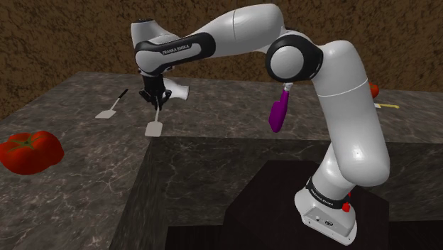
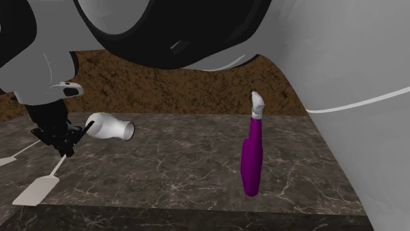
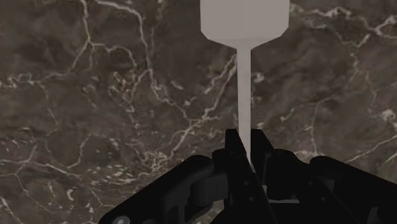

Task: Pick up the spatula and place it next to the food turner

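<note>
My black gripper [image 1: 154, 99] is shut on the thin handle of the pale grey spatula [image 1: 154, 128], whose flat blade points down and away from the fingers, just over the dark marble counter [image 1: 85, 177]. In the wrist view the handle runs out from between the gripper [image 3: 247, 137] to the spatula's blade [image 3: 243, 19]. The second exterior view has the gripper [image 2: 66, 142] above the spatula [image 2: 34, 190]. The food turner [image 1: 108, 111], with a white blade and dark handle, lies flat a short way towards the shoulder view's left; its blade edge, the food turner [image 2: 8, 161], also shows there.
A white cup-like piece [image 1: 182, 91] lies on its side just behind the gripper. A purple bottle with a white top [image 2: 251, 157] stands upright further along. A red tomato [image 1: 30, 151] sits near the counter's left end. The counter's inner edge [image 1: 152, 142] runs right below the spatula.
</note>
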Motion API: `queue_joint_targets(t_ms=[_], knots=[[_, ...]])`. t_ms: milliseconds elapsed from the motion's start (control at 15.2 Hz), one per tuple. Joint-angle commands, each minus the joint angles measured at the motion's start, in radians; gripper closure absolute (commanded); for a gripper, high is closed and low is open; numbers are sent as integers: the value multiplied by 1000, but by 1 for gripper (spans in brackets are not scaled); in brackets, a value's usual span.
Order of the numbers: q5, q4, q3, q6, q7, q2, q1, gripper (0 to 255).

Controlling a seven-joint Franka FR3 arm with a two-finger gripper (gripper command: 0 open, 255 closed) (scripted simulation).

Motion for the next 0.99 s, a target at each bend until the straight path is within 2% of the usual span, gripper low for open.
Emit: queue_joint_targets(t_ms=[0,660,726,924], knots=[[-2,-14,-1,22,2,10,0,255],[-3,-27,-1,44,5,18,0,255],[-3,-34,-1,47,1,14,-3,0],[-3,-29,-1,41,2,13,-2,0]])
